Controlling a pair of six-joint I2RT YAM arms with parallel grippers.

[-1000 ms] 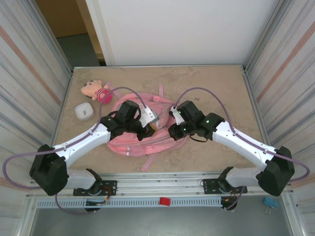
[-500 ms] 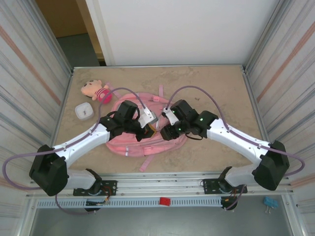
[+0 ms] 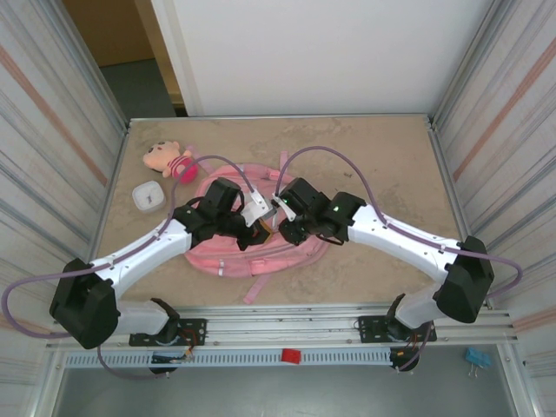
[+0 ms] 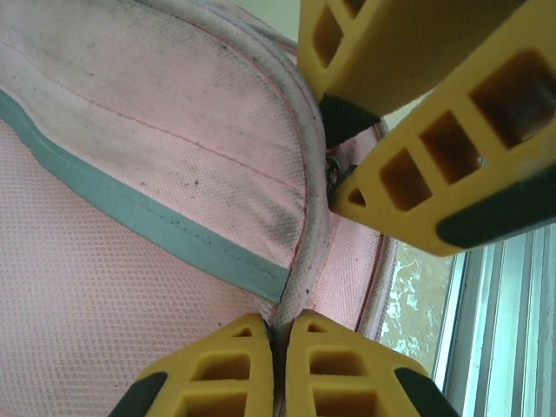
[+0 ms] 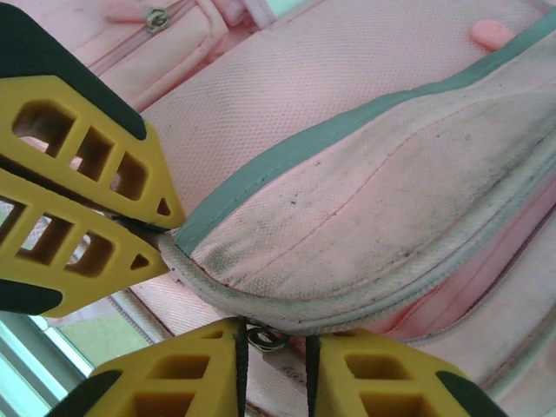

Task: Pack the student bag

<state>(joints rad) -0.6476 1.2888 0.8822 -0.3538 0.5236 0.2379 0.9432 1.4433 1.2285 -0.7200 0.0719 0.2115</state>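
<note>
Now check these points before you proceed:

1. Over the last second the right arm has swung leftward across the student bag (image 5: 373, 122). The right claw (image 5: 272, 340) has come up almost tip to tip with the left claw (image 4: 278, 334)
2. Treat this as the set-up for opening a zip. One claw anchors the fabric and the other addresses the puller, so packing proper appears not yet begun
3. Left claw: closed, pinching the bag's piped seam (image 4: 306, 204) between its pads, with no gap visible
4. Right claw: jaws narrowly apart, with the metal zip pull (image 5: 263, 339) sitting between them. You cannot tell whether the pads already bite on it
5. The bag lies flat on the table (image 3: 373, 148), toward the near edge, directly beneath both claws. Its grey-trimmed front panel spreads away from the fingertips
6. The seam curves from the left claw's pinch straight to the zip pull, so the two contact points lie just beside each other on one edge
</note>
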